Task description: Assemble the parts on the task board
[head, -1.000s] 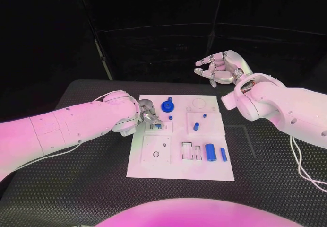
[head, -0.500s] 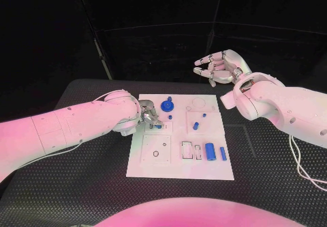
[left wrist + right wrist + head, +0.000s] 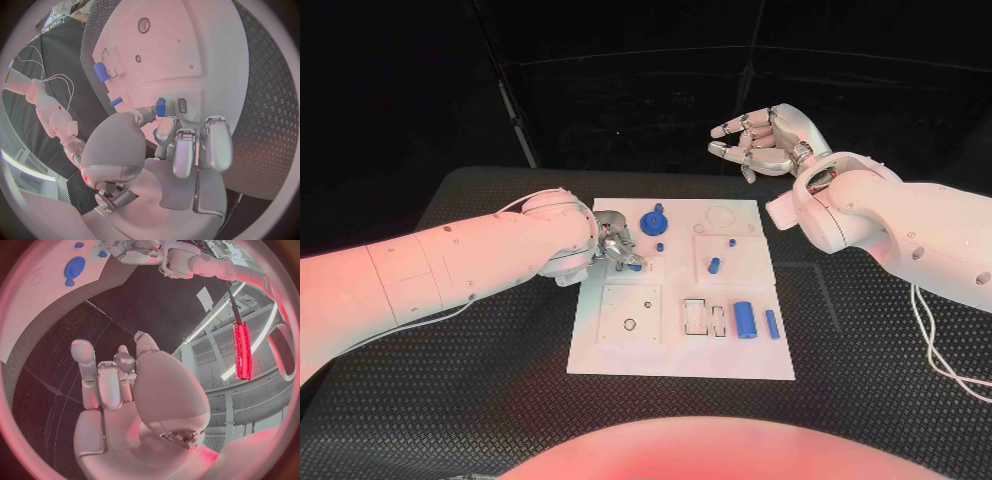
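Left hand (image 3: 616, 247) reaching over board (image 3: 684, 355) near its far-left part, pinching small blue part (image 3: 160, 106) at fingertips, just above board surface. Right hand (image 3: 764, 138) hanging in air beyond board's far edge, fingers curled in, holding nothing. Blue disc (image 3: 655, 221) sitting on board just beside left hand. Blue cylinder (image 3: 746, 319) lying toward board's near-right. Board lying on worktop (image 3: 473, 380).

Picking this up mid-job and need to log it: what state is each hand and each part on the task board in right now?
left hand: down on the board, pinching a small blue part at its fingertips.
right hand: raised beyond the board's far edge, fingers curled, holding nothing.
task board: flat on the table.
round blue part: on the board's far end, untouched.
large blue cylinder: lying on its side, untouched.
slim blue cylinder: lying beside it.
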Tool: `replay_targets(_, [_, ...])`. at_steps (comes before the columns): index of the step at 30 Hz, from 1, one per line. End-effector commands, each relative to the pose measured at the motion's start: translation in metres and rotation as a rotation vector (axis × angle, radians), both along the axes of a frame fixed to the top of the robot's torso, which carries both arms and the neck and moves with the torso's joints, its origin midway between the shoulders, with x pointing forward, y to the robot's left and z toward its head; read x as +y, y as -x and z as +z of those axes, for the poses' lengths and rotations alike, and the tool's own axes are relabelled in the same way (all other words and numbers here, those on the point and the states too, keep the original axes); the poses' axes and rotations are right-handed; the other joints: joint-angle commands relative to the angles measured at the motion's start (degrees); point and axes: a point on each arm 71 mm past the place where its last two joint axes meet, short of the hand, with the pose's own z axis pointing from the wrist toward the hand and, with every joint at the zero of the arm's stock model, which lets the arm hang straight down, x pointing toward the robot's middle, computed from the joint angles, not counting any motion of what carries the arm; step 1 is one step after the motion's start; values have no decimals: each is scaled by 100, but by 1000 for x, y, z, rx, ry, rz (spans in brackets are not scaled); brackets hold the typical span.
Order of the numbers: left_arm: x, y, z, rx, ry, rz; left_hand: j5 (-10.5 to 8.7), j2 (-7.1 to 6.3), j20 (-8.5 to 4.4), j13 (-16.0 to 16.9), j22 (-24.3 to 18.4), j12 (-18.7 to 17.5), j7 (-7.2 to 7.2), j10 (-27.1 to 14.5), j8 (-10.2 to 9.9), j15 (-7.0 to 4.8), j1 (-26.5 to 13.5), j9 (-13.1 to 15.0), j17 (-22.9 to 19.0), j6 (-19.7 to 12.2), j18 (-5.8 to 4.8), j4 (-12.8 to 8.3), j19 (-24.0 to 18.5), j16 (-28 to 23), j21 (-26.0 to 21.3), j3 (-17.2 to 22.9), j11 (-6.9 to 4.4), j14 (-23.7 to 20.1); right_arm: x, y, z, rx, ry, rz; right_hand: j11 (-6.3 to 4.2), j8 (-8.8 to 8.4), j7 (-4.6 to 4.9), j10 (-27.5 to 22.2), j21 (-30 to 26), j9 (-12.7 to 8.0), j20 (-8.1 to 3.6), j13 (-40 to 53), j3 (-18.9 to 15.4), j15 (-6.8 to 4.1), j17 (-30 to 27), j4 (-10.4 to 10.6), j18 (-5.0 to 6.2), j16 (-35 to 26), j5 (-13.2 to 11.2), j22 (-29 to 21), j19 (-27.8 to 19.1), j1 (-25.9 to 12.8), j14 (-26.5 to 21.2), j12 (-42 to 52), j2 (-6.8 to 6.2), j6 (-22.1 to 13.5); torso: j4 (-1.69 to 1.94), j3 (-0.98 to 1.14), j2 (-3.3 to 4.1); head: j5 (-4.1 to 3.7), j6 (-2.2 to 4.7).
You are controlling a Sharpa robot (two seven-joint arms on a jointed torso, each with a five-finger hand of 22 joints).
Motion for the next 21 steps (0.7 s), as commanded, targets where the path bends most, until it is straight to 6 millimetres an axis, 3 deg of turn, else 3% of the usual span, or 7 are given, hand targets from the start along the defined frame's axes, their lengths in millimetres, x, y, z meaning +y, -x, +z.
replay_targets(1, [-2,2,-2,23,-19,-26,20,21,-17,10,55,42,-63,37,27,-46,-3,19,1509,3,-86,-797,0,18,-36,758,-12,606,2,0,1,-5,-2,11,1,35,-7,-10,-35,-6,-14,7,10,-49,-1,-21,70,-31,23,-3,-1,46,177,5,24,-35,4,-3,2,-3,-5])
replay_targets(21, [-9,2,-5,47,-35,-54,3,54,-56,63,81,116,-148,102,185,-91,-200,102,1509,95,-90,-755,17,18,-41,452,-75,606,2,0,1,-4,-2,13,0,40,-7,-10,-39,-5,-15,6,10,-50,6,-20,72,-28,27,-10,-3,45,179,5,27,-31,4,-4,1,-5,-19])
